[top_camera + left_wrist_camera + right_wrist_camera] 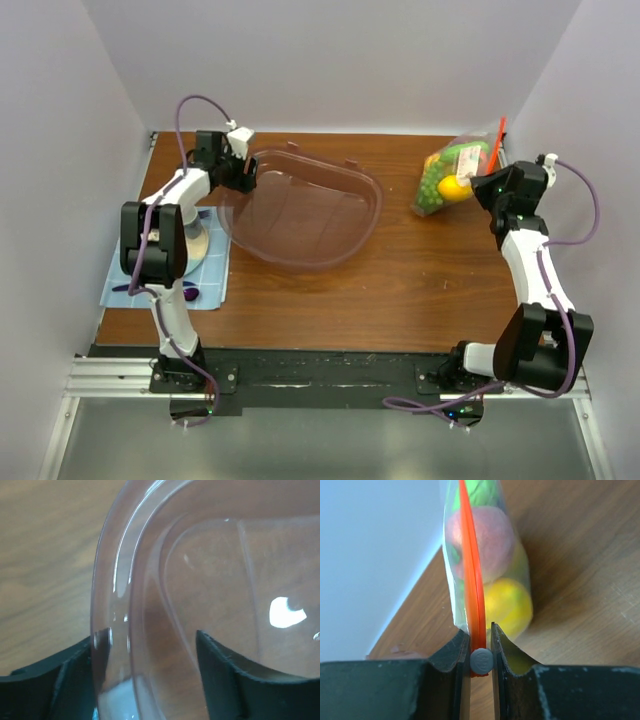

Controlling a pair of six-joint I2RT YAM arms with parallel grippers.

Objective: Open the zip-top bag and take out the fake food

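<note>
1. Zip-top bag (450, 175) is stood at the table's (400, 300) far right, fake food (506, 600) sealed inside and zip strip (472, 570) kept upward, probably so it can be pulled.
2. Right gripper (481, 639) is clamped tight on that strip.
3. Left gripper (150, 652) is spread astride the tub (300, 215) rim, not pinched.

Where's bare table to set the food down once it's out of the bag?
Free: the wood between the tub and the right arm, in front of the bag; the near strip in front of the tub. Crowded: the left edge with cloth and left arm, and the back right corner, where the right claw pinches the bag.
</note>
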